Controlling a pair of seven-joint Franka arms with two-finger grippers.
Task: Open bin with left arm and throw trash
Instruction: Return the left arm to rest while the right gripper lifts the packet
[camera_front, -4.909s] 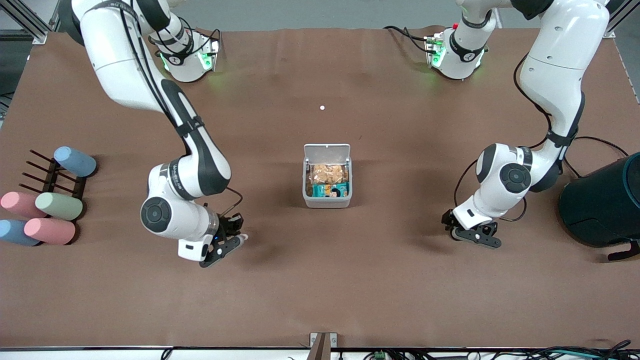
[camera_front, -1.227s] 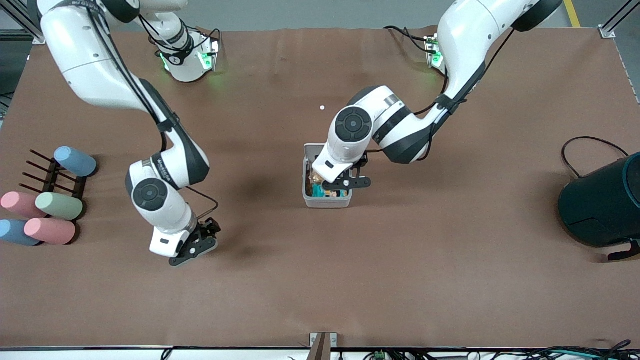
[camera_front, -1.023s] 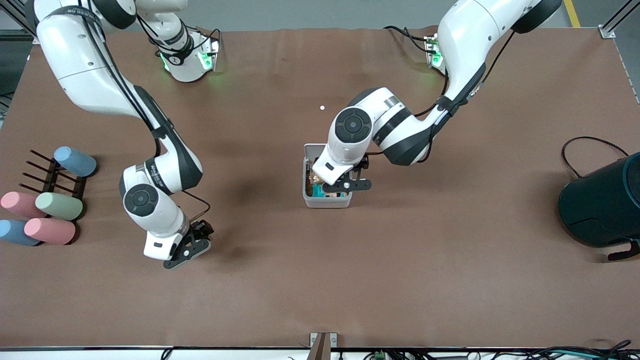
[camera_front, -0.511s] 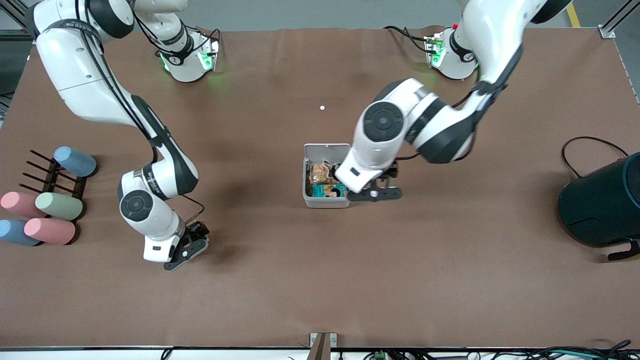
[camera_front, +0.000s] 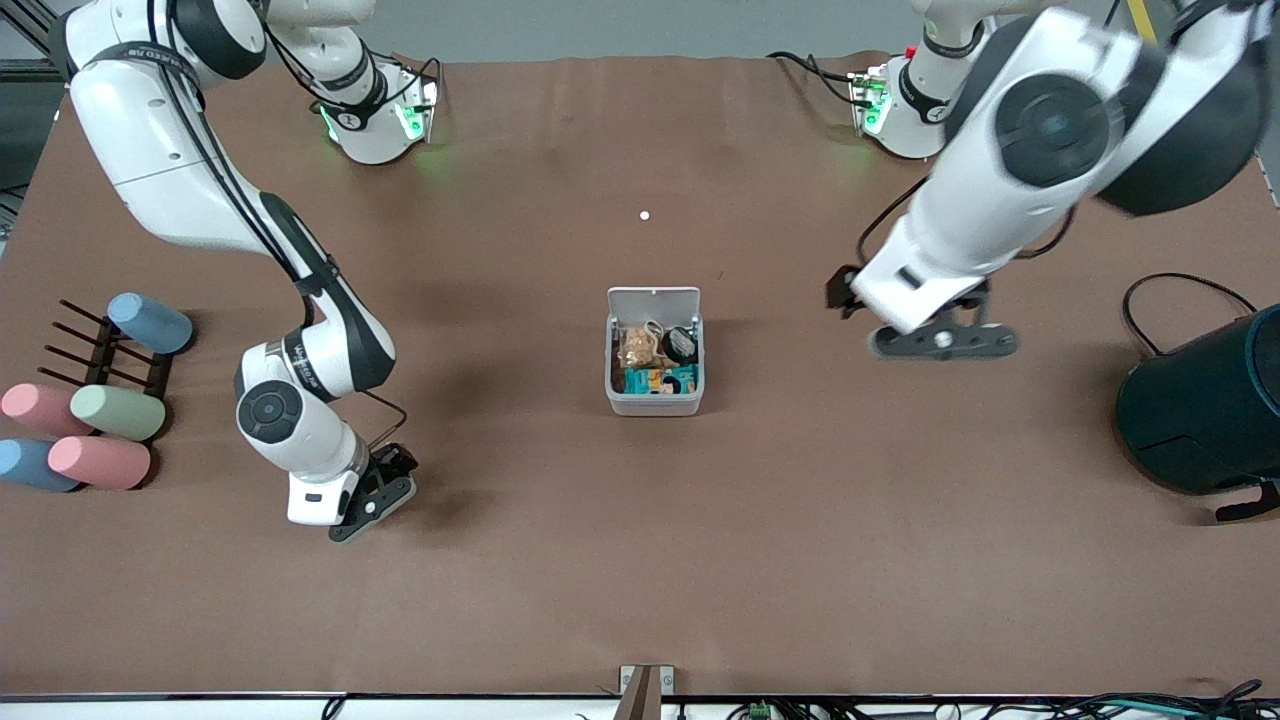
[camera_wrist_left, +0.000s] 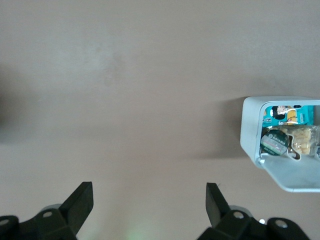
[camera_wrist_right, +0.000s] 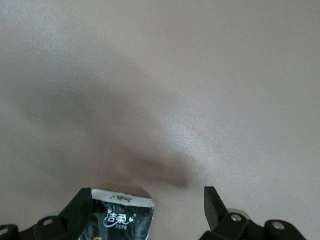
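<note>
Since the black packet (camera_wrist_right: 122, 216) is judged light, thin and limp, a pinch across one short edge is advised. White print reading 洁柔 is noted on it. It lies flat on the worktop (camera_front: 640, 560) under the right tool (camera_front: 372, 497), whose fingers are spread wide and clamp nothing. The box (camera_front: 612, 395), mid-worktop, is seen without a lid; a disc (camera_front: 682, 343) and a band loop (camera_front: 652, 328) lie inside. The left tool (camera_front: 945, 342), wide open and empty, hangs over the worktop between the box and the teal bin (camera_front: 1210, 410).

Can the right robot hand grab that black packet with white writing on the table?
Probably yes. The right gripper hangs open just above the brown table, and the black packet with white print lies between its fingers, uncovered.
</note>
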